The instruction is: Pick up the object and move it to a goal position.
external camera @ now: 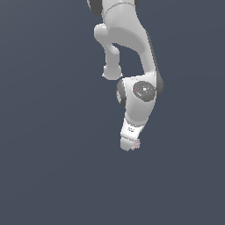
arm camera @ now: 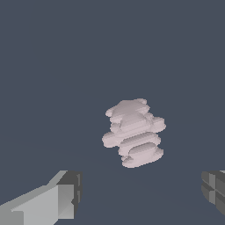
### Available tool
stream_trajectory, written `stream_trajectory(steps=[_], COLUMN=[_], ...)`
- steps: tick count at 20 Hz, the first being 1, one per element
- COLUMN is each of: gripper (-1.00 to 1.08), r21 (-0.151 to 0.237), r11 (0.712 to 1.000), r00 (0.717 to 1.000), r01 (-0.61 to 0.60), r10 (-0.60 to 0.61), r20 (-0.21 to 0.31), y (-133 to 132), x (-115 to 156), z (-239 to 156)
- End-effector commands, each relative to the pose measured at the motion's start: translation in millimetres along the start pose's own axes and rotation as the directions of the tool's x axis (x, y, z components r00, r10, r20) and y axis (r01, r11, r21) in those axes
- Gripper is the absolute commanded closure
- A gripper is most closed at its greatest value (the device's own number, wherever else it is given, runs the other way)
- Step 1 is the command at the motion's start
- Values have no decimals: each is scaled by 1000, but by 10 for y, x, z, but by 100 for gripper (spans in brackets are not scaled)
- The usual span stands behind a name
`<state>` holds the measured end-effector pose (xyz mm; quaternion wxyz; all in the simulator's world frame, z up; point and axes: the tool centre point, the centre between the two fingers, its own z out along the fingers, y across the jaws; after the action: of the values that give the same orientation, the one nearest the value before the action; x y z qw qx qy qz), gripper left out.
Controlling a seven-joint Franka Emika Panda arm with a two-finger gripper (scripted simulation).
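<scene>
The object (arm camera: 134, 132) is a pale pink, lumpy blob lying on the flat dark grey ground. In the wrist view it sits ahead of my gripper (arm camera: 140, 193), roughly in line with the gap between the two fingers (arm camera: 66, 197), which stand wide apart and do not touch it. In the exterior view the white gripper (external camera: 129, 144) points down at the ground, and the object (external camera: 136, 144) shows as a tiny pink spot right beside its tip, partly hidden by it. The gripper is open and empty.
The white arm (external camera: 132, 52) reaches down from the top of the exterior view. Plain dark grey ground (external camera: 44, 167) surrounds it on all sides. No other objects or goal marker show.
</scene>
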<state>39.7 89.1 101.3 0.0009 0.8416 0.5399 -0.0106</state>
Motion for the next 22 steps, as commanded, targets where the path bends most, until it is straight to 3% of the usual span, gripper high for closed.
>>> stream_trajectory(steps=[1, 11, 22], gripper=[-92, -92, -92], r21=[-3, -12, -15], r11=[997, 963, 951], r00=[997, 963, 950], r01=[75, 269, 310], r10=[-75, -269, -311], r20=[-4, -13, -15], y=[11, 38, 44], x=[52, 189, 219], z=[27, 97, 130])
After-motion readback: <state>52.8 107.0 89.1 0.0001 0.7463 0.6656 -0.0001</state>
